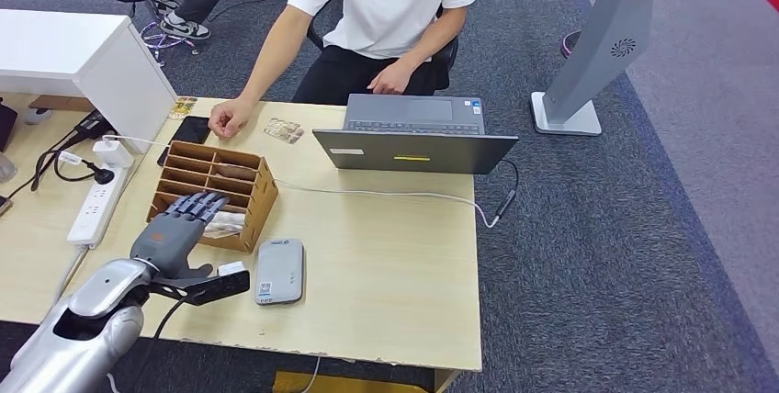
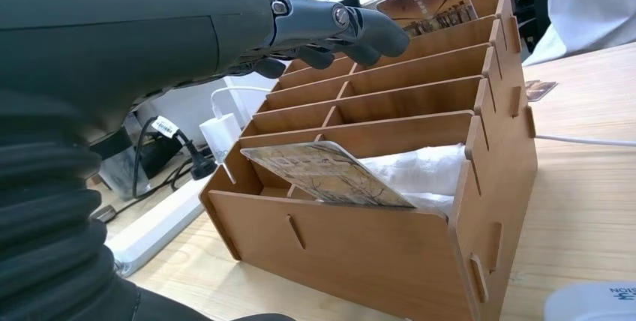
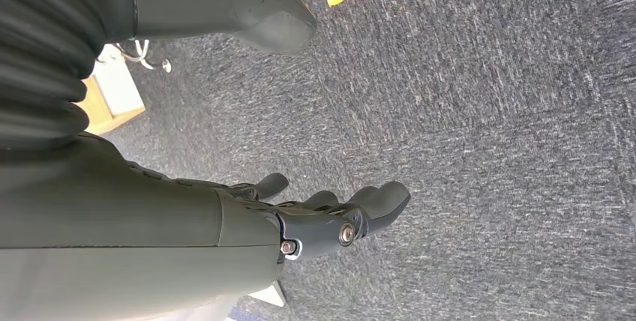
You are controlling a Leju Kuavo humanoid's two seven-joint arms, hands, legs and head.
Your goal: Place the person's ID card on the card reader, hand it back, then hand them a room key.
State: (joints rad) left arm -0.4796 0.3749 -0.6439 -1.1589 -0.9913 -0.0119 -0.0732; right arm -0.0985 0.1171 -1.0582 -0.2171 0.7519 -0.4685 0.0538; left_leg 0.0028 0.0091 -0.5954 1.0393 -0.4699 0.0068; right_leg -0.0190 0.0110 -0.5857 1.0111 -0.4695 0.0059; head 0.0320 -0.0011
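The wooden desk [image 1: 395, 264] carries a laptop [image 1: 415, 136], a slotted wooden card organizer [image 1: 216, 191] and a grey card reader [image 1: 279, 270]. The left hand [image 1: 179, 223] hovers over the organizer's near compartments, fingers extended, holding nothing. A patterned key card [image 2: 326, 174] leans in the nearest slot. The right hand [image 3: 330, 220] hangs over carpet, fingers loosely apart, empty. The person's hand [image 1: 230, 117] rests beside a card [image 1: 284, 129].

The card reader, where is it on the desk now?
In the head view, the card reader lies flat near the desk's front edge, just right of the left hand and the wooden organizer.
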